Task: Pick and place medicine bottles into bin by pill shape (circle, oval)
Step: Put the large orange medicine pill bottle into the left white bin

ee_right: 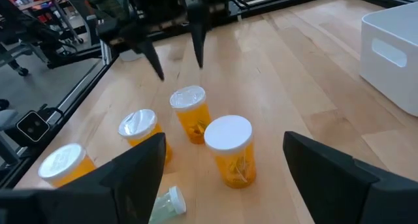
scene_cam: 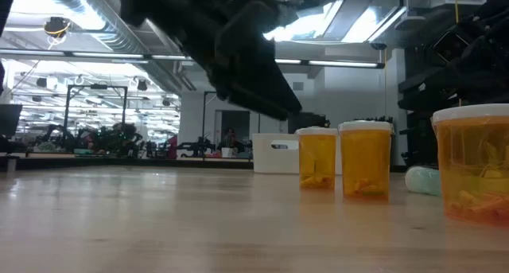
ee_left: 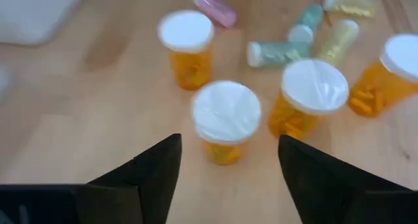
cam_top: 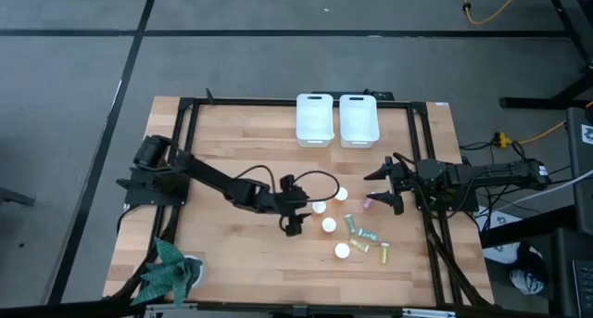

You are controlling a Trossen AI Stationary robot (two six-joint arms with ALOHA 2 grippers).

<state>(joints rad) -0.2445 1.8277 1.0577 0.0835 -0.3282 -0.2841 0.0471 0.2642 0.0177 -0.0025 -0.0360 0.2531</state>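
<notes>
Left pincer [cam_top: 295,227] hangs open and empty over the tabletop [cam_top: 232,262], just beside the cluster of medicine bottles, with its fingers [ee_left: 153,175] spread on either side of the nearest orange bottle [ee_left: 225,123] in its own wrist view. Right pincer [cam_top: 384,188] is also wide open and holds nothing, near the far side of the same cluster, close to a small pink bottle [cam_top: 368,205].

Judging by the pose, the step in hand is the left arm's reach for that nearest orange bottle. To do it well, the pincer should come down centred on the body below the white cap, since a neighbouring orange bottle [ee_left: 307,100] stands close beside it and a stray finger could tip it. The grip should be firm enough that the smooth plastic does not slip, and the lift should be straight up.

Four orange bottles stand upright with white caps; pale orange pills show through the walls in the low view, but I cannot tell whether they are round or oval. The smaller green [ee_left: 277,52], yellow [ee_left: 336,41] and pink bottles lie on their sides. Two white bins [cam_top: 314,120] [cam_top: 359,120] sit side by side at the far edge, apparently with nothing in them yet
</notes>
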